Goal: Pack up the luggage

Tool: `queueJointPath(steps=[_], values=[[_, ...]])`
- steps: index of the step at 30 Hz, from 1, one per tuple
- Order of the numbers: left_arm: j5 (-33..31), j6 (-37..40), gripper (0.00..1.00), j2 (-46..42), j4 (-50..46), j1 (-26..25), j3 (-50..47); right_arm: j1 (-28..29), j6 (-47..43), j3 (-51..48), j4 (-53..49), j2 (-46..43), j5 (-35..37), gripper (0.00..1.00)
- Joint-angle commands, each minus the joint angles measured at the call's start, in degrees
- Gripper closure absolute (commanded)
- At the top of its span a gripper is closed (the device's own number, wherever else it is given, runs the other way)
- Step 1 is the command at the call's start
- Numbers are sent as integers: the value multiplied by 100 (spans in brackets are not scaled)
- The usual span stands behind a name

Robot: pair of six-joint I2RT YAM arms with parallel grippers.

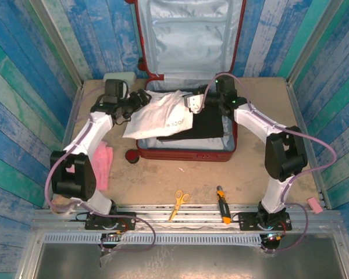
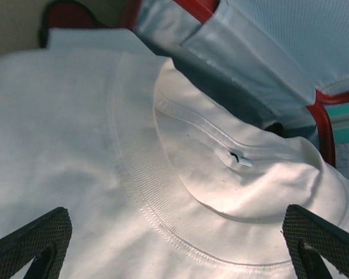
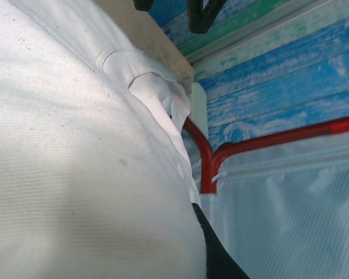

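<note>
Looks like a robotics lab test cell, not a home. Shown by: painted-plank walls [image 1: 23,87] in blue/green boxing in a bare board table [image 1: 163,180] on 3 sides, w/ metal corner posts [image 1: 64,52]; alu rail [image 1: 203,214] along near edge w/ 2 arm bases [image 1: 107,221] bolted on, lilac cables [image 1: 52,168] looping loose; grey metal sheet [image 1: 180,261] below rail. Stray tools by near edge: scissors [image 1: 179,203], screwdriver [image 1: 223,204].

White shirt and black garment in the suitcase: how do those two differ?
The white shirt is crumpled and spills over the left wall of the luggage; the black garment lies flat, wholly inside. The white shirt lies on top, covering part of the black garment. The white shirt bears dark print; the black garment looks plain. Both are cloth, in the luggage's lower half.
</note>
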Motion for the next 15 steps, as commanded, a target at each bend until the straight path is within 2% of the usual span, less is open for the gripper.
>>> queueJointPath(steps=[1,8,15], values=[[-114,87,4,472,-54,-260,284,-233,46,-73,104,-259,-103,100],[-436,-26,6,987,-177,-858,708,-601,44,-146,183,-268,-268,100],[-514,-218,6,1519,-263,-1236,1009,-913,-115,-192,14,-289,-437,99]])
